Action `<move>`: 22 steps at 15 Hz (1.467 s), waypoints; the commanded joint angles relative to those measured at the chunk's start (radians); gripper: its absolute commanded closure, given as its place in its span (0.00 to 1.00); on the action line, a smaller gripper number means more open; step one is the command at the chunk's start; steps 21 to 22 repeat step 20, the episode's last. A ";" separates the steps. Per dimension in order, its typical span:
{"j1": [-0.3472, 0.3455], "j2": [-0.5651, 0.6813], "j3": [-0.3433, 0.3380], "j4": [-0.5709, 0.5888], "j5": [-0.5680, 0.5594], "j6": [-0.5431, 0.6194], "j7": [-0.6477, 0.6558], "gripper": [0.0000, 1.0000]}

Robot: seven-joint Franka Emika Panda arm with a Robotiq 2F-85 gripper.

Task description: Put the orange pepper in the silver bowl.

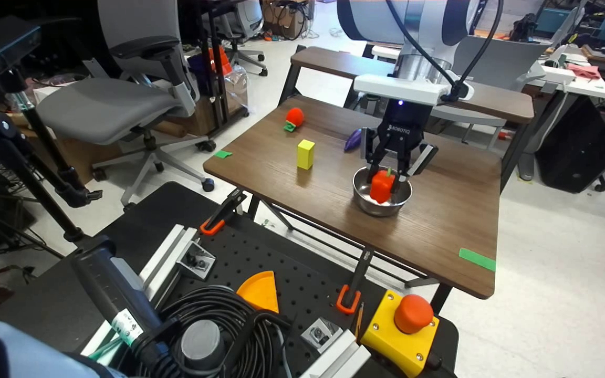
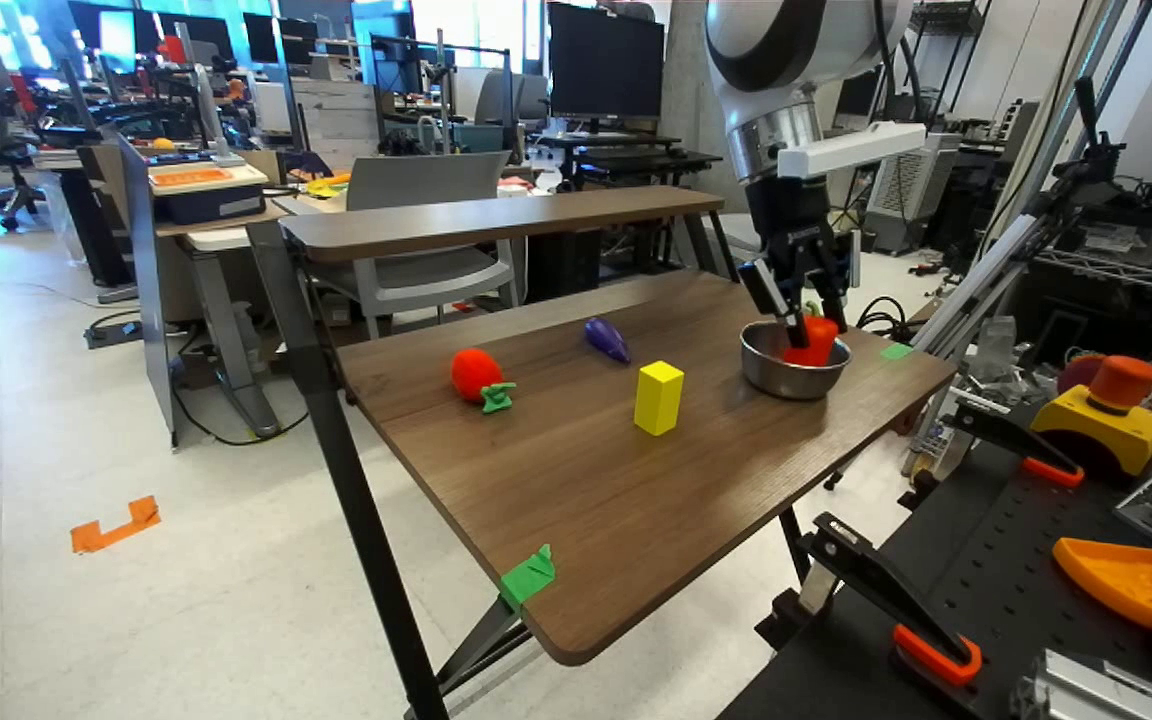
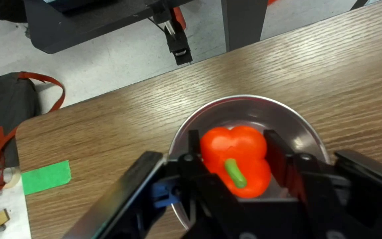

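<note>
End effector (image 3: pixel 232 134) clamped across orange pepper (image 3: pixel 235 149), silver bowl (image 1: pixel 378 209) beneath; pepper presumably light, firm, slick, best held by lobed sides.

Exterior views overlook table (image 2: pixel 576 480); wrist view close above bowl (image 3: pixel 244 111).

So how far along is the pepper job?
Looks done: the orange pepper has its lower part inside the silver bowl. In hand: the gripper seems closed on the pepper's sides; whether it touches bottom is unclear. Left: likely opening that grip and withdrawing.
</note>
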 commanded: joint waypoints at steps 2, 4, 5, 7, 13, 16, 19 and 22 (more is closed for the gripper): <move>0.011 0.036 -0.022 0.027 -0.052 0.051 0.048 0.75; 0.011 0.020 -0.020 0.005 -0.059 0.087 0.041 0.32; 0.009 0.003 -0.015 -0.014 -0.058 0.098 0.029 0.24; 0.007 -0.036 -0.005 -0.058 -0.053 0.131 0.004 0.11; -0.025 -0.283 0.031 -0.246 -0.008 0.168 -0.116 0.00; -0.019 -0.255 0.023 -0.191 -0.012 0.126 -0.094 0.00; -0.037 -0.372 0.023 -0.254 0.000 0.107 -0.119 0.00; -0.038 -0.383 0.023 -0.264 0.001 0.107 -0.120 0.00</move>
